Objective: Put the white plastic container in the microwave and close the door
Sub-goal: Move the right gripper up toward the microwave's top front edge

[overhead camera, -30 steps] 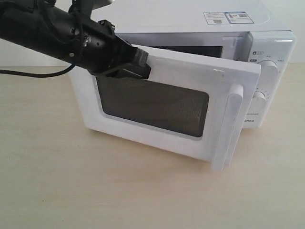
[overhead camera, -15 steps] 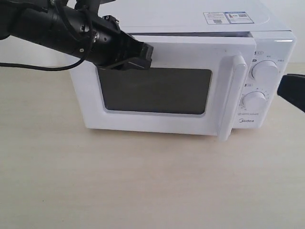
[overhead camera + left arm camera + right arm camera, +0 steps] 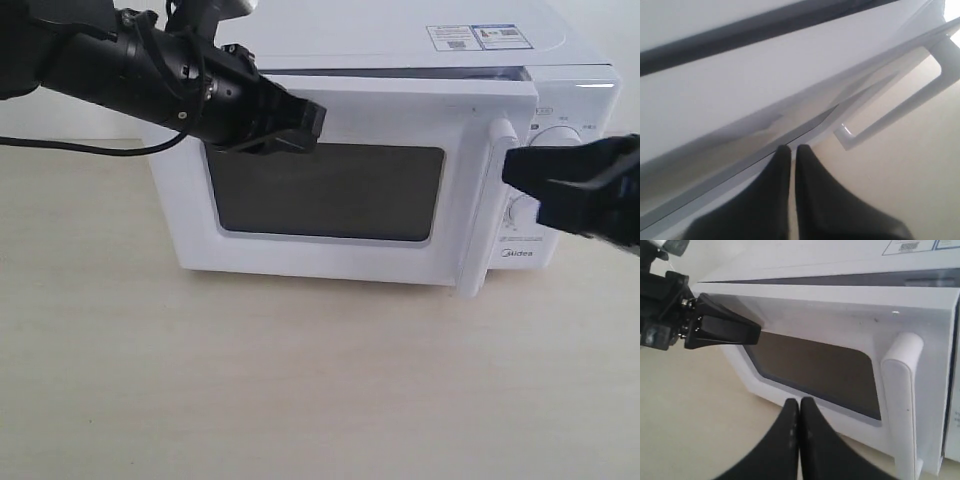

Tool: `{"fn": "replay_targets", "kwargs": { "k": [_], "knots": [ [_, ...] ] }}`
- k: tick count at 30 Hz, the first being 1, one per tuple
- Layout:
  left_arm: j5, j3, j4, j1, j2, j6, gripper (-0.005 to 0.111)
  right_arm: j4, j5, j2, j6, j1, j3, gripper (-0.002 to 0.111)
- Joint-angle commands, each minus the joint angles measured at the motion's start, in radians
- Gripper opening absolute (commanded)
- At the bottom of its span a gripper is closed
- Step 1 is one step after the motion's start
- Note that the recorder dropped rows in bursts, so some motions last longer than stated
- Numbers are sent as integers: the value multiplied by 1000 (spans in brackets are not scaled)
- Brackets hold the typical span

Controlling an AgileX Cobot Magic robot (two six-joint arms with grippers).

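Note:
The white microwave (image 3: 400, 45) stands at the back of the table with its door (image 3: 340, 265) nearly closed, still slightly ajar. The dark window (image 3: 325, 190) and the long vertical handle (image 3: 488, 200) face me. My left gripper (image 3: 310, 120) is shut, its tip resting against the door's upper left, above the window. My right gripper (image 3: 510, 170) is shut with nothing in it and hovers just right of the handle, in front of the dials. The right wrist view shows the door (image 3: 840, 315), the handle (image 3: 900, 390) and the left gripper (image 3: 752, 332). The white plastic container is hidden.
A black cable (image 3: 70, 148) trails from the left arm across the table's left side. The pale wooden tabletop (image 3: 300, 380) stretches in front of the microwave. A label sticker (image 3: 478, 37) sits on the microwave's top.
The door has swung from partly open to nearly closed, pushed by my left gripper. My right gripper has come in from the right edge to beside the handle.

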Motion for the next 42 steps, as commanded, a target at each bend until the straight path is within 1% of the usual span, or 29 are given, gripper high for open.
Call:
{"fn": "replay_targets", "kwargs": {
  "k": [1,5,8,10,13,16,19,24,26,28,32,36,39,42],
  "knots": [
    [-24,-8,-7,-7,1,6,4,10,-187,84,-44,130,-95,0],
    [-37,-8,-7,-7,1,6,4,10,-456,135,-49,338,-162,0],
    [-39,-8,-7,-7,1,6,4,-12,-740,187,-17,502,-195,0],
    [-39,-8,-7,-7,1,6,4,-37,-909,232,13,588,-212,0],
    [-39,-8,-7,-7,1,6,4,-108,-979,295,103,655,-218,0],
    [-37,-8,-7,-7,1,6,4,-153,-1003,349,176,657,-223,0],
    [-29,-8,-2,-7,-2,6,4,-168,-1067,376,181,657,-225,0],
    [-31,-8,20,-7,-9,6,4,-203,-1075,378,181,641,-225,0],
    [-24,-8,31,-7,-24,6,4,-207,-1047,378,181,614,-225,0],
    [-3,-8,45,-7,-42,-4,4,-209,-982,378,181,573,-225,0],
    [83,-5,92,-7,-94,-26,4,-237,-918,378,185,510,-225,0],
    [87,49,104,-7,-165,-51,4,-271,-889,378,200,472,-225,0],
    [87,123,104,-7,-234,-51,4,-293,-874,378,214,463,-225,0],
    [57,211,104,-7,-312,-63,4,-321,-865,381,235,454,-228,0]
  ]
}}
